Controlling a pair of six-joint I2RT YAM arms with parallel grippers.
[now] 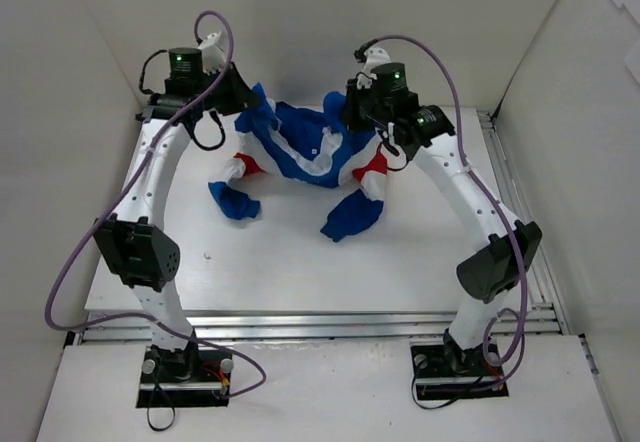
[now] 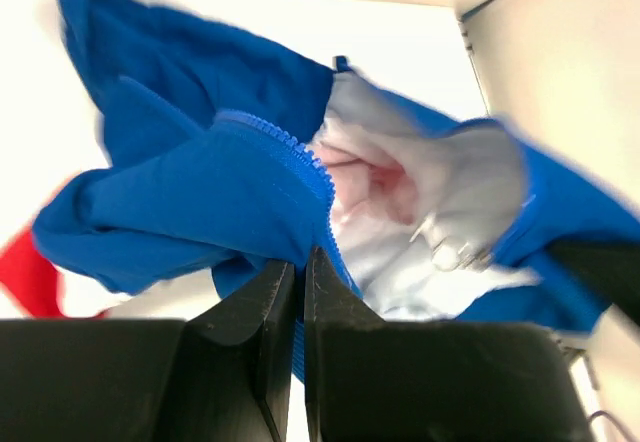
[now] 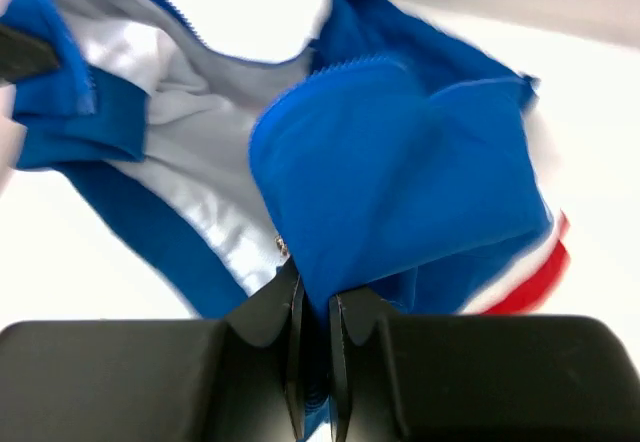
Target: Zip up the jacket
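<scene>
The jacket point(image 1: 305, 157) is royal blue with red and white panels and is held up open and bunched over the far middle of the table, its white lining up. My left gripper point(image 1: 243, 92) is shut on the jacket's left front edge; in the left wrist view the blue zipper tape point(image 2: 290, 157) runs down into the closed jaws of the gripper point(image 2: 298, 267). My right gripper point(image 1: 357, 112) is shut on the right front edge; in the right wrist view blue fabric point(image 3: 400, 172) is pinched in the gripper point(image 3: 315, 307). A small metal zipper pull point(image 2: 452, 252) lies on the lining.
The two sleeves point(image 1: 235, 200) point(image 1: 355, 212) hang toward the near side over the white table point(image 1: 300, 262). White walls enclose the table on the left, back and right. A metal rail point(image 1: 320, 322) runs along the near edge.
</scene>
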